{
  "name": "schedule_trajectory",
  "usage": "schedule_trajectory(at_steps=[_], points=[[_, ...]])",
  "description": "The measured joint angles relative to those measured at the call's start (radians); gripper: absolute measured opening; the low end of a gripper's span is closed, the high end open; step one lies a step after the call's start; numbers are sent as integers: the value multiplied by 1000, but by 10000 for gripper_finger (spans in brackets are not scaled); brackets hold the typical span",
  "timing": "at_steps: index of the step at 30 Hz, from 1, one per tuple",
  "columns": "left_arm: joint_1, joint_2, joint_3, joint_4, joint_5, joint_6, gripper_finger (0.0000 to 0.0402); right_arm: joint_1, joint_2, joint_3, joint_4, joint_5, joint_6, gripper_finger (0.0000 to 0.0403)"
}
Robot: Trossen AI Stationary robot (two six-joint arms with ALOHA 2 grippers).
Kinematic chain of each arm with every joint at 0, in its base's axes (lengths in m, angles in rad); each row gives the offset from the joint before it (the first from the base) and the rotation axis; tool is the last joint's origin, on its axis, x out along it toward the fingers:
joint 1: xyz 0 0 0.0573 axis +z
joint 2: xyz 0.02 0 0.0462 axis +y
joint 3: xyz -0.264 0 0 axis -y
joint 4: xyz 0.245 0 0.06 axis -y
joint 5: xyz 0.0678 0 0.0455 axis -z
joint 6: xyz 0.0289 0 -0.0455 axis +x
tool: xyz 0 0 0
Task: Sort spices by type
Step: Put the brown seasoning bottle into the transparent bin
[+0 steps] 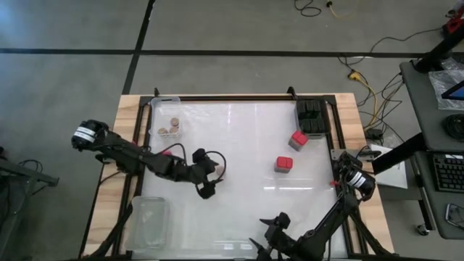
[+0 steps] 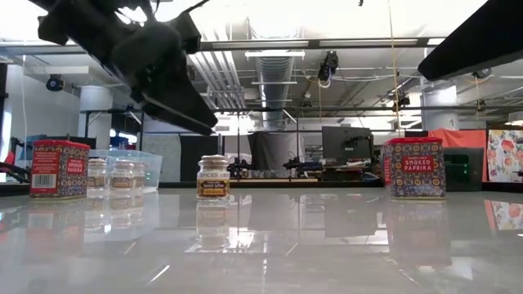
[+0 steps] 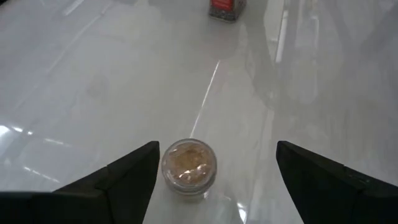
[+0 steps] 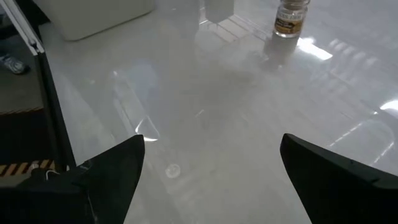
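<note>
A round tan-topped jar [image 3: 188,167] stands upright on the white table, also seen in the low view [image 2: 213,178]. My left gripper [image 3: 217,146] hangs open above it [image 1: 206,185], one finger on each side and no touch. Two red square-topped tins [image 1: 299,139] [image 1: 283,164] stand on the table's right half. Black boxy containers [image 1: 312,116] sit in a tray at the far right corner. More tan-topped jars [image 1: 170,129] stand in a clear tray at the far left. My right gripper [image 4: 212,140] waits open near the table's near edge [image 1: 272,232].
An empty clear tray [image 1: 148,221] lies at the near left corner. The clear tray with the jars [image 2: 139,167] sits by the far left corner. A wooden frame [image 1: 130,101] borders the table. Bare white surface lies between the lone jar and the red tins.
</note>
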Motion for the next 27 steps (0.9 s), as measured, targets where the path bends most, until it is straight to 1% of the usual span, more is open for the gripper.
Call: schedule_trajectory(at_steps=[4,7,10,13,17,20,23,27], points=[[22,1,-4,2,42,-4,316,0,0,0,2,0,0,364],[45,1,2,-15,53,7,322,-2,0,0,3,0,-12,364],[76,1,31,-110,58,7,325,-6,0,0,3,0,-20,364],[97,3,91,-225,60,-8,325,-10,0,0,3,-1,-24,364],[93,13,182,-254,76,-9,325,-14,0,0,3,-6,-19,364],[101,38,224,-320,125,0,325,-16,0,0,3,-8,-32,364],[117,59,252,-393,127,3,325,-16,0,0,2,-8,-37,364],[127,99,301,-477,171,6,325,-16,0,0,1,-8,-45,364]])
